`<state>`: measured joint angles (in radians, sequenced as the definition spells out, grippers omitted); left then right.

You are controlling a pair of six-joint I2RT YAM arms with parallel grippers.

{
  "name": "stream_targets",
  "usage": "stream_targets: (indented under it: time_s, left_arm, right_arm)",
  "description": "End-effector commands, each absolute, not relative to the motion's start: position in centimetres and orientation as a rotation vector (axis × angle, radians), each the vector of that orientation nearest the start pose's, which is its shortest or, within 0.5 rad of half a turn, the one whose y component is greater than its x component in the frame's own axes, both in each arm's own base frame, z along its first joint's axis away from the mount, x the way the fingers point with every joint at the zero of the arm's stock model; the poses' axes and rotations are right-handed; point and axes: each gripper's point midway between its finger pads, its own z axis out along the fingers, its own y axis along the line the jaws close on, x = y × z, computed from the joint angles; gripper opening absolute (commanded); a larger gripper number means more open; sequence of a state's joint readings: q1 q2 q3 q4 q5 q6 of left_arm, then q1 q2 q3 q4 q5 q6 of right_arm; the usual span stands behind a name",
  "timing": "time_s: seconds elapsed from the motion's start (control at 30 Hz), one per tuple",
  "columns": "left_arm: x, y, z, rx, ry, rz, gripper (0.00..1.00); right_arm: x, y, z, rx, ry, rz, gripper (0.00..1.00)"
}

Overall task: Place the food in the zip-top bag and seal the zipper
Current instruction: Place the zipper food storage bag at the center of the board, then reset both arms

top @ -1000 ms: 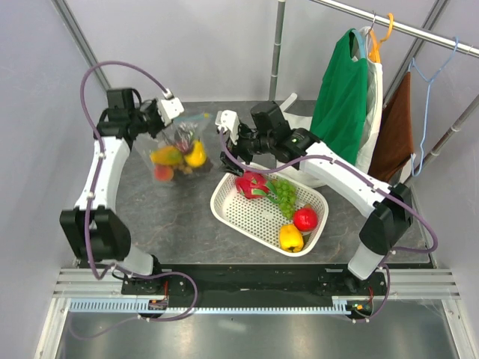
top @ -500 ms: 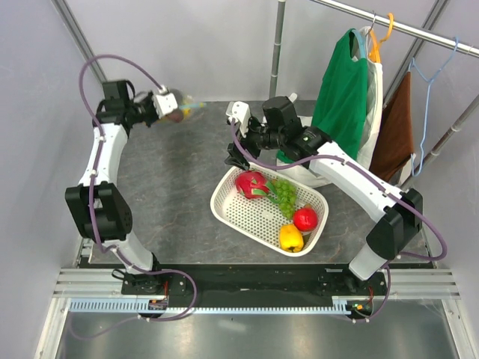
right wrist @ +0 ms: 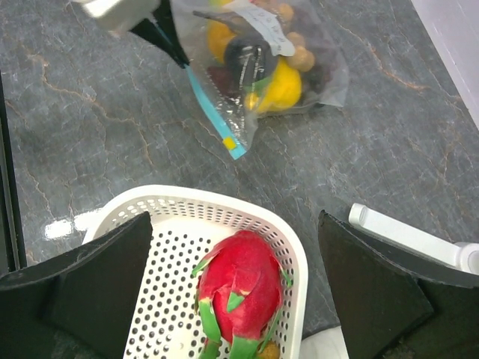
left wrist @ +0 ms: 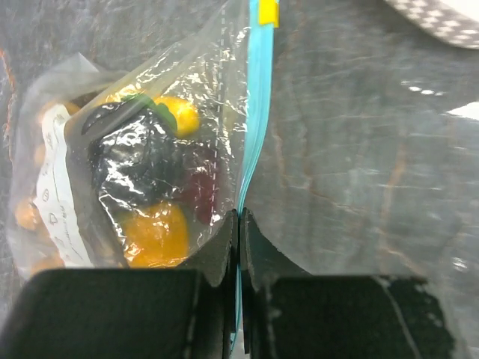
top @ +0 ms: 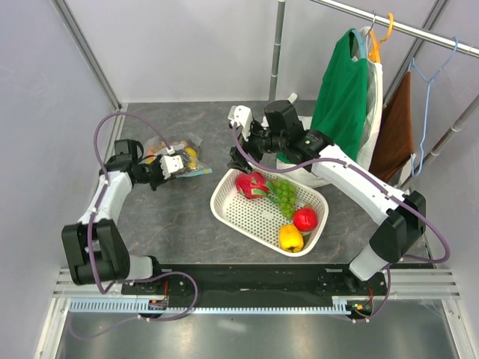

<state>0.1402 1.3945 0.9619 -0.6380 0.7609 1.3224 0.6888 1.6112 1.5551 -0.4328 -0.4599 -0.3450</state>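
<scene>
Grey marbled table (top: 187, 224) carries a white perforated basket (top: 224, 211) at its middle, with a pink dragon fruit (top: 252, 184), green grapes (top: 283, 193), a red fruit (top: 304, 218) and a yellow one (top: 290, 238) inside it. Left of the basket's far corner, near its rim but apart from it, the zip-top bag (top: 178, 152) lies flat on the table. The food (left wrist: 153, 233) is inside the bag: yellow and orange pieces, a dark purple eggplant and some small brown berries pressed against the clear plastic. The zipper (left wrist: 257, 97) runs along the bag's edge nearest the basket, with a small yellow slider (left wrist: 267, 11) at its end. The left gripper (left wrist: 238, 224) sits low at the other end of that strip, its jaws closed together with the teal zipper pinched between them. The right gripper (right wrist: 233, 217) hovers over the basket's far left corner, jaws spread wide apart, holding nothing.
</scene>
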Motion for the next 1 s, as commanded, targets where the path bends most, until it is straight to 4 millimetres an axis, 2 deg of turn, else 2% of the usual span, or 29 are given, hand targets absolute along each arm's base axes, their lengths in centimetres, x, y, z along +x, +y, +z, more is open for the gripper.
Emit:
stream_targets:
  time_s: [0.0,0.1,0.2,0.3,0.37,0.43,0.47,0.5,0.53,0.57,0.6,0.67,0.7,0.77,0.8,0.87,0.9,0.97]
  left_arm:
    - [29.3,-5.6,11.5,1.486,1.739,-0.351,0.02]
    - [27.1,-5.4,9.8,1.507,1.798,-0.378,0.02]
    - [25.2,-5.3,8.9,1.548,1.833,-0.411,0.02]
    - [23.2,-5.8,8.7,1.580,1.844,-0.488,0.08]
    - [22.5,-6.1,9.1,1.574,1.846,-0.522,0.29]
    - [22.5,-6.2,10.3,1.543,1.845,-0.506,0.44]
    - [22.8,-6.2,11.0,1.522,1.846,-0.491,0.47]
    - [23.5,-6.2,12.4,1.477,1.854,-0.476,0.50]
    - [23.7,-6.3,13.7,1.455,1.849,-0.461,0.58]
    - [24.0,-6.4,14.7,1.431,1.848,-0.458,0.60]
    - [24.9,-6.6,17.4,1.370,1.833,-0.452,0.61]
    - [25.8,-7.0,20.4,1.281,1.831,-0.459,0.86]
    - [26.6,-7.4,23.6,1.178,1.832,-0.482,0.99]
    - [28.0,-7.7,26.4,1.064,1.845,-0.514,1.00]
    - [28.7,-7.8,29.2,0.936,1.873,-0.543,1.00]
    - [30.3,-7.7,30.8,0.816,1.923,-0.577,1.00]
    - [31.1,-7.4,32.3,0.697,1.961,-0.583,1.00]
    - [32.0,-7.0,32.5,0.590,2.010,-0.599,1.00]
  right_arm:
    - [31.7,34.1,29.8,-1.235,1.595,0.667,0.98]
    - [31.3,33.7,29.6,-1.248,1.600,0.664,0.98]
    - [30.9,33.3,29.7,-1.254,1.607,0.661,0.98]
    - [30.4,32.9,29.8,-1.251,1.618,0.663,0.98]
    - [30.0,32.4,29.7,-1.241,1.633,0.656,0.98]
    - [29.5,31.9,29.6,-1.232,1.647,0.654,0.98]
    - [29.1,31.4,29.7,-1.223,1.649,0.646,0.98]
    - [28.9,31.0,29.8,-1.212,1.656,0.644,0.98]
    - [28.7,30.8,29.8,-1.207,1.659,0.643,0.98]
    - [28.2,30.4,30.3,-1.198,1.648,0.643,0.98]
    - [28.0,30.1,30.2,-1.189,1.655,0.639,0.98]
    - [27.3,29.5,30.8,-1.154,1.660,0.648,0.98]
    - [27.3,29.2,30.9,-1.133,1.671,0.640,0.98]
    - [26.7,28.6,31.3,-1.094,1.681,0.647,0.98]
    - [26.5,28.2,31.4,-1.077,1.686,0.644,0.98]
    - [26.1,27.3,31.6,-1.039,1.693,0.651,0.98]
    - [25.9,26.9,31.6,-1.023,1.698,0.653,0.98]
    - [25.7,25.5,31.3,-0.970,1.724,0.657,0.98]
